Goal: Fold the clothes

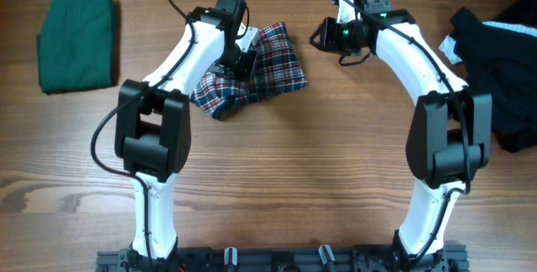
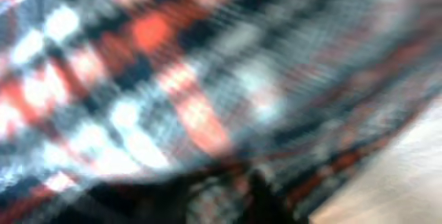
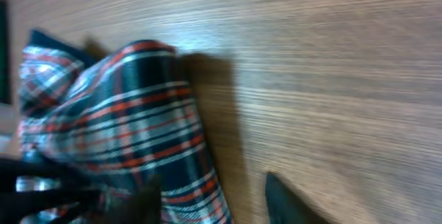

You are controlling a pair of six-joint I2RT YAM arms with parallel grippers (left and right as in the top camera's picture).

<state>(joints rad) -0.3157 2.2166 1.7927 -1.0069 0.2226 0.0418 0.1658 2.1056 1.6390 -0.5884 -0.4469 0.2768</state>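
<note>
The plaid dress lies bunched in a heap at the back middle of the table. My left gripper is down on the heap's left part. In the left wrist view blurred plaid cloth fills the frame, and the gripper shows two dark fingers standing apart with cloth between them. My right gripper hovers just right of the heap, open. In the right wrist view the plaid dress lies to the left, and its edge reaches in between the gripper's spread fingers over bare wood.
A dark-green garment lies folded at the back left. A pile of black clothes with a pale bit sits at the right edge, close behind my right arm. The wooden table stretches toward the front.
</note>
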